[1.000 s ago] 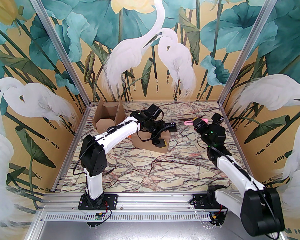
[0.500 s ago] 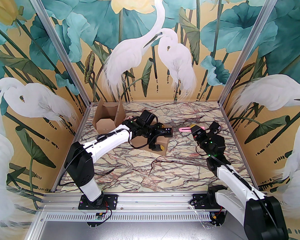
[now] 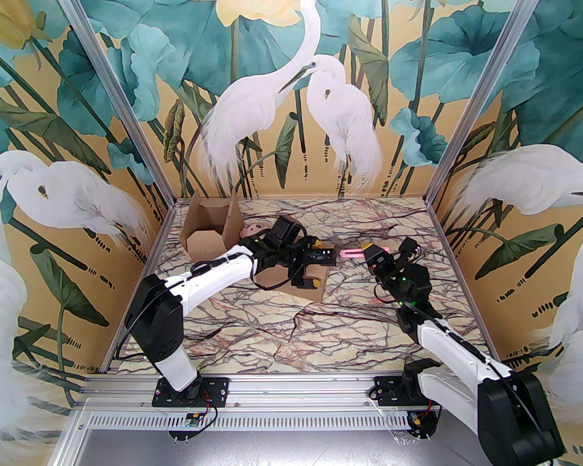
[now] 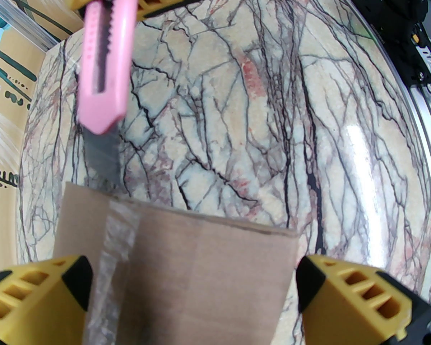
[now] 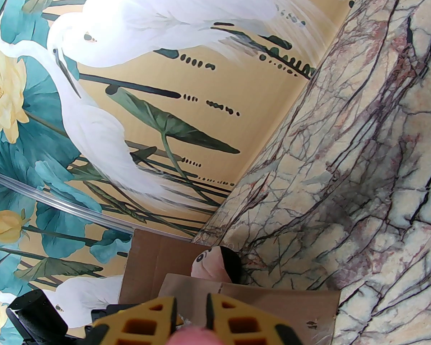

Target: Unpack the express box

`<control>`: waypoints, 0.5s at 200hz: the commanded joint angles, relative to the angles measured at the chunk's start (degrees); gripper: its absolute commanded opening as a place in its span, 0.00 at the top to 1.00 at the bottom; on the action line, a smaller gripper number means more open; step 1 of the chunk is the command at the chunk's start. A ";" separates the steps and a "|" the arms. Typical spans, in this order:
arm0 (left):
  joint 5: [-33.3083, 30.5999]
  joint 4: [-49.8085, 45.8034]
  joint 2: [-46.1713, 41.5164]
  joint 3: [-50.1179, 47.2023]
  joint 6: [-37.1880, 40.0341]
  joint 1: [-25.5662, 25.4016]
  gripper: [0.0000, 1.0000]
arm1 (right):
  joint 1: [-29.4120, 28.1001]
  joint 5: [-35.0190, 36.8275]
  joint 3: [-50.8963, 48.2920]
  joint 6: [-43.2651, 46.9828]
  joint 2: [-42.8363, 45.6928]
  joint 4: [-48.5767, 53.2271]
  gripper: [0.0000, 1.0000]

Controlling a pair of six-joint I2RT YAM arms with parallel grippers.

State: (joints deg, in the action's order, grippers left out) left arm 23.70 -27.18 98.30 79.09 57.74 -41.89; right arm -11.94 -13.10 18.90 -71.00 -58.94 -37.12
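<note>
- Box [image 4: 201, 282] lay on the table [image 3: 320, 328] between the wide-apart fingers [image 4: 352, 300] of the left gripper [image 3: 316, 270]
- Right gripper [image 3: 370, 250] was clamped on a pink knife [image 4: 106, 59], its blade at the box's taped edge

The top camera sits high above and behind the two arm bases. It looks down and forward over the whole desk [image 3: 291, 328] to the back wall, from far off. The left wrist camera hangs close over the taped box [image 4: 201, 282]. It looks past the left fingers [image 4: 36, 293] toward the desk's right near corner, where the right arm's base [image 4: 398, 23] shows. The right wrist camera rides low, aimed past the right fingers [image 5: 143, 322] leftward across the desk to the left wall. All three views share the taped box. Top and left wrist share the pink cutter [image 3: 350, 252], and top and right wrist share the open box [image 3: 205, 246] in the far left corner.
</note>
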 commanded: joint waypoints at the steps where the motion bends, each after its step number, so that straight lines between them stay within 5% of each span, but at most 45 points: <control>1: -1.20 1.67 -1.79 -1.18 0.98 0.23 0.00 | -0.32 1.87 -0.88 -1.11 -0.74 -2.44 1.00; 100: -1.96 2.28 -1.83 -1.69 0.89 0.22 0.01 | -0.63 1.64 -0.49 -3.90 -6.86 -9.53 1.00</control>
State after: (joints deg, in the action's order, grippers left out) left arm 23.11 -25.89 97.93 78.37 58.11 -41.89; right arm -12.08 -11.99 18.46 -73.80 -64.82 -42.89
